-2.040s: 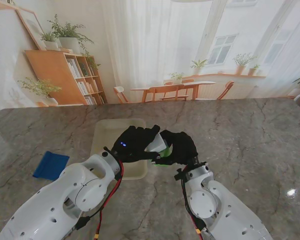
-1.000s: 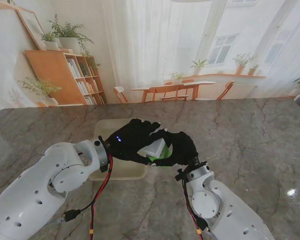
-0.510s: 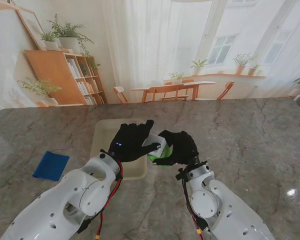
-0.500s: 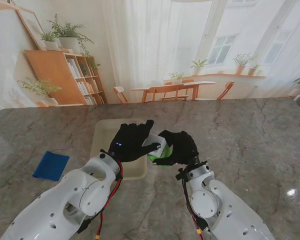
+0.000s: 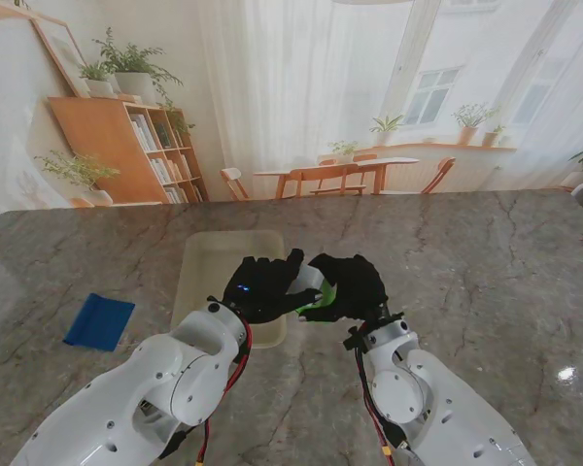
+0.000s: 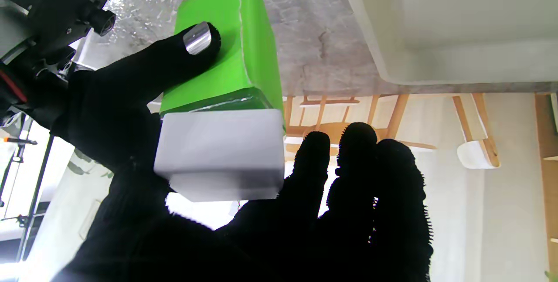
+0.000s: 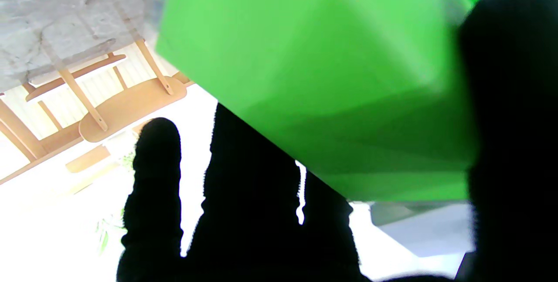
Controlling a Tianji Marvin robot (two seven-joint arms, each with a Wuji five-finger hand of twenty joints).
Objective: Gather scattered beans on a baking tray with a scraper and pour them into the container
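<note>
Beside the tray's [image 5: 196, 274] right edge, my right hand [image 5: 347, 284] clamps the green container [image 5: 316, 291], lifted off the table; my left hand [image 5: 264, 287] cups its white end, seemingly steadying it. Scraper [image 5: 99, 321] lies well left.

The container [image 5: 312, 288] is a small box with a green body and a white lid end, held tilted off the table between the right hand [image 5: 348, 286] and the left hand [image 5: 263, 287], just beside the tray's right near corner. The baking tray [image 5: 206, 264] is pale cream, shallow, lying flat mid-table. The scraper [image 5: 99, 321] is a flat blue piece near the table's left edge.
</note>
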